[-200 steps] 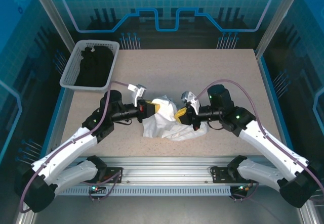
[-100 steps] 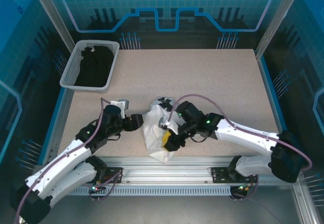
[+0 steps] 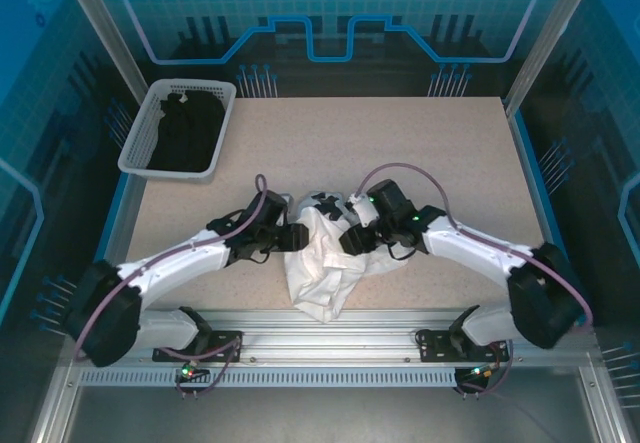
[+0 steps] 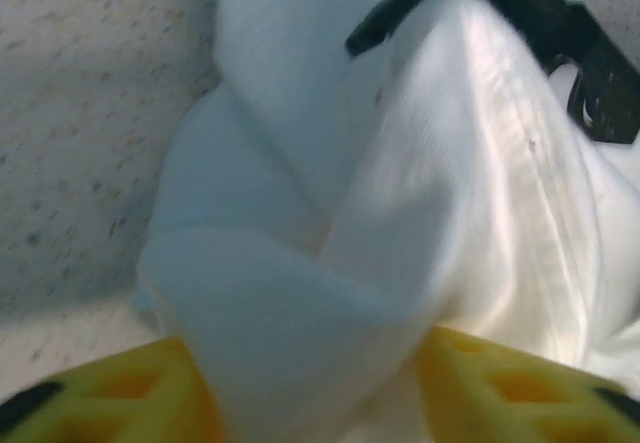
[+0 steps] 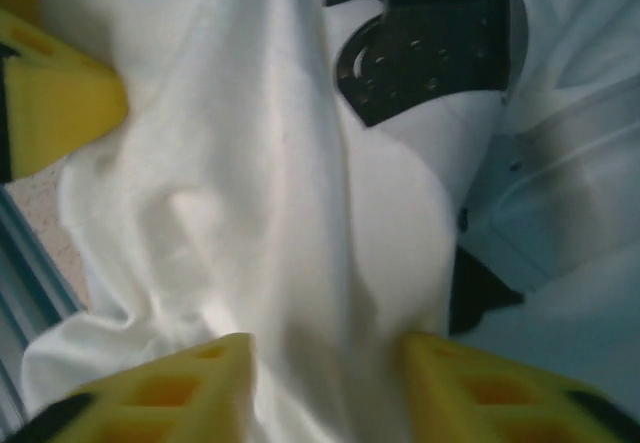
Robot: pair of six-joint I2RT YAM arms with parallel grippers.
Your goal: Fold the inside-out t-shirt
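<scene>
From above, the inside-out t-shirt (image 3: 322, 268) lies bunched in a tall crumpled heap at the near middle of the table (image 3: 400, 153), its black print (image 3: 322, 201) at the far end and its lower end close to the near rail. It is well apart from the basket (image 3: 160, 173) holding the black garment (image 3: 185, 128) at the far left. The left gripper (image 3: 297, 238) and right gripper (image 3: 352, 243) meet the heap from opposite sides, near its upper half. Both arms sweep out from their bases, elbows flung wide and forearms converging inward, with the wrists low and facing each other across the cloth. The step looks like taking hold in order to open the bundle. It would go best if both holds catch one layer each, rise together, and then draw apart evenly, away from the near edge, so the shirt spreads flat instead of twisting. In the left wrist view the yellow fingers (image 4: 100, 393) stand either side of a thick fold that fills the gap between them, so this gripper is still closing on the shirt. In the right wrist view its fingers (image 5: 190, 383) likewise bracket a band of white cloth between them, still closing and not yet a hold on the shirt. Another yellow finger (image 5: 55, 113), probably the left gripper's, sits just beside the same cloth.
</scene>
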